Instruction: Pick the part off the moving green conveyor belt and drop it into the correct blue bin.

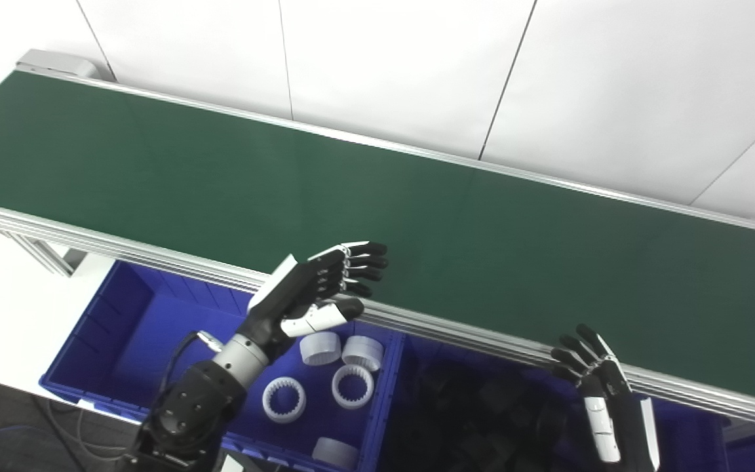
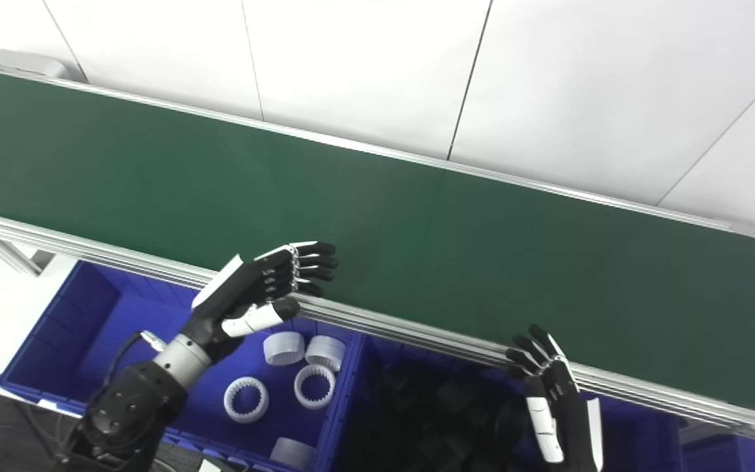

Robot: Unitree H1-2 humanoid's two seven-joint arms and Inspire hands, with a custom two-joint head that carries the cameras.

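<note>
No part shows anywhere on the long dark-green conveyor belt (image 1: 377, 196) — the visible stretch is bare from upper left to right edge, so the step in hand looks like waiting for the next piece.

Your left hand (image 1: 315, 288) hovers over the belt's near aluminium rail at lower centre, fingers apart and slightly curled, holding nothing. Your right hand (image 1: 597, 387) sits low at the bottom right, fingers spread, also empty.

To do this well, I'd judge: keep the left hand poised just above the belt surface, fingers wide, and time the closing to the part's travel — don't chase it. Meet it, close, lift clear of the rail, then drop straight down.

Sorting cue: the left blue plastic bin (image 1: 128, 328) holds white toothed ring parts (image 1: 352, 385); the middle blue bin (image 1: 387, 387) holds black parts (image 1: 476, 413). Match colour.

Hard to make out: the black parts are a dark heap, shapes and count unreadable. The right hand's wrist is cut off by the bottom edge. The belt's direction can't be told from a still. A further blue bin at the far right is only a sliver.
</note>
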